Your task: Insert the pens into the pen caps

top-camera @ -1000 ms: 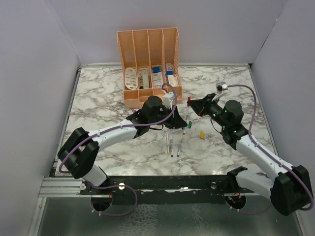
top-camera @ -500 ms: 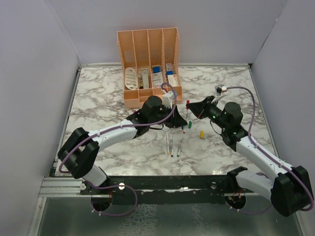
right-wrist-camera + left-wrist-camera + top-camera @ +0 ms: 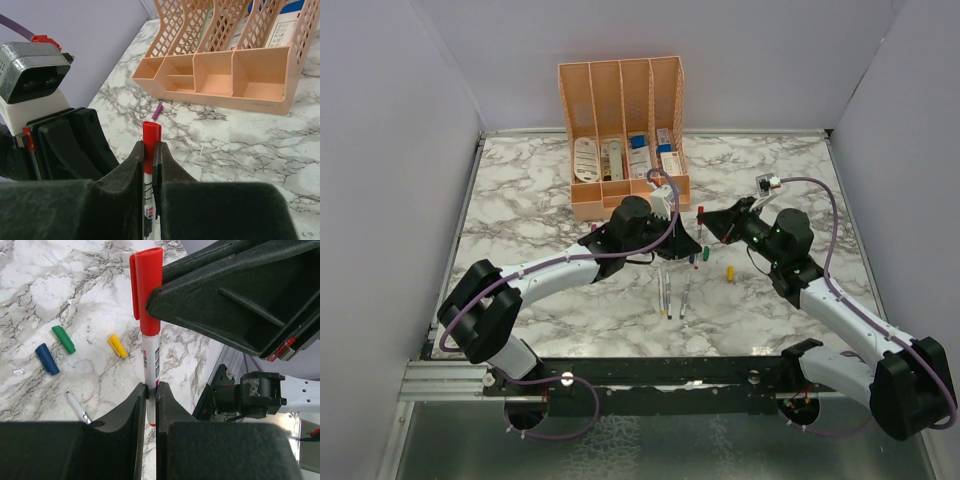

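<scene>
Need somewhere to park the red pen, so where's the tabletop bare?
Bare marble: left of the organiser toward the left wall, and the back right corner. Crowded: the middle, around the left gripper, right gripper, loose pens and yellow cap.

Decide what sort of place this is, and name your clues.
Probably a robotics test cell, not an office: plain walls boxing in a marble-patterned table, and two robot arms bolted to a rail at its near edge.
</scene>
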Robot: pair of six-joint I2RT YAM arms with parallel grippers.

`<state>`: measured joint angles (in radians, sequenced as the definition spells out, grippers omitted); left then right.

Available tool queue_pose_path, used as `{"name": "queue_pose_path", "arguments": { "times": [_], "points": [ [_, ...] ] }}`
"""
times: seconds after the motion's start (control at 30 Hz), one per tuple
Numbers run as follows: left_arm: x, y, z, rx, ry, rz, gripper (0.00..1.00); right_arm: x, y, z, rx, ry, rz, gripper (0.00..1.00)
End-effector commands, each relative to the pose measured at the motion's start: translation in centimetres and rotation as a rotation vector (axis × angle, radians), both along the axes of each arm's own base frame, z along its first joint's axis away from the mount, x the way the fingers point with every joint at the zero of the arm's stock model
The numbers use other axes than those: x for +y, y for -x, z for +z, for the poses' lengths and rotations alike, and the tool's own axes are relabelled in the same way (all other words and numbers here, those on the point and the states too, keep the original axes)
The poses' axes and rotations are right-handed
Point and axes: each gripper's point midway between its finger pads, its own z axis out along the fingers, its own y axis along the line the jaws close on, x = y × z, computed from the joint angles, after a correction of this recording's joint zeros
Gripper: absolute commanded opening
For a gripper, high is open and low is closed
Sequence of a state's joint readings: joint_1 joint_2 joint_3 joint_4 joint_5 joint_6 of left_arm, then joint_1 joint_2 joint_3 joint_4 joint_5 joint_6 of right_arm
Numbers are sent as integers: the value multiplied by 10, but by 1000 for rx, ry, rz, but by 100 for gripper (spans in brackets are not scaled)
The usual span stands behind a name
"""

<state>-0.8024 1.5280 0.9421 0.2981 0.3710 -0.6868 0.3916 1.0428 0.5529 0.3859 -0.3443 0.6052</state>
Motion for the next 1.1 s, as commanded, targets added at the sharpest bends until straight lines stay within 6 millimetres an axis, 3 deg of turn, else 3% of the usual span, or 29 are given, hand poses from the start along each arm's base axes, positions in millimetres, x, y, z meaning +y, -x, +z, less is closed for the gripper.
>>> {"name": "queue_pose_path", "arguments": {
  "times": [0.0,0.43,0.67,0.87,1.07],
  "points": [
    [2,-32,68,-159,127,122,0,8,20,-32,95,50,97,1],
    [11,-57,103,-248,162,179,0,6,29,-73,181,214,146,1],
    [10,-66,116,-277,174,181,0,10,34,-83,200,242,166,1],
    [13,-69,113,-271,170,181,0,10,33,-81,190,250,156,1],
    [14,-65,94,-225,148,165,0,9,23,-72,165,247,119,1]
  ]
}}
